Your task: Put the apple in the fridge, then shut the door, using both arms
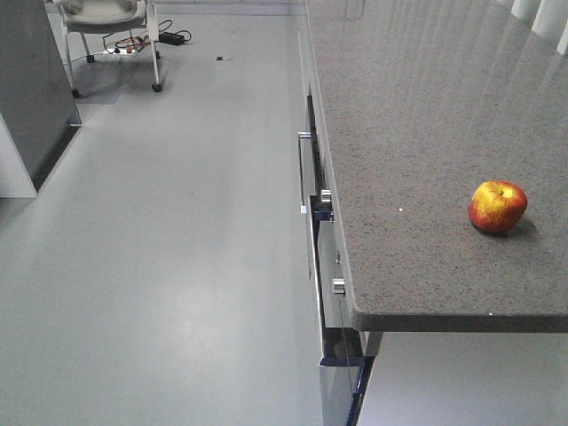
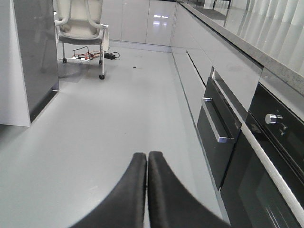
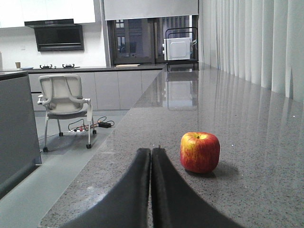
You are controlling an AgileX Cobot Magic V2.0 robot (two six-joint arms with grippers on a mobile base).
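Apple (image 1: 497, 206) sitting on the grey surface (image 1: 417, 133).
Right claw (image 3: 151, 159), pinched tight and empty, points just beside it, likely lining up a grab; left claw (image 2: 147, 164), also pinched tight, hangs over the floor (image 2: 118, 118).

Apple (image 1: 497, 206) sits on the surface (image 1: 417, 133), toward its right side and close to the near edge. My right claw (image 3: 151, 153) is over the surface; the apple lies just ahead and to its right, apart from it. Oven fronts (image 2: 223, 123) are set under the surface's left edge, facing the floor (image 1: 177, 266). My left claw (image 2: 147, 156) hangs over that floor, ovens to its right. Chair (image 1: 106, 22) stands far back on the floor, cables (image 1: 133, 44) beneath it. Island unit (image 1: 31, 98) stands at left, across the aisle from the surface.
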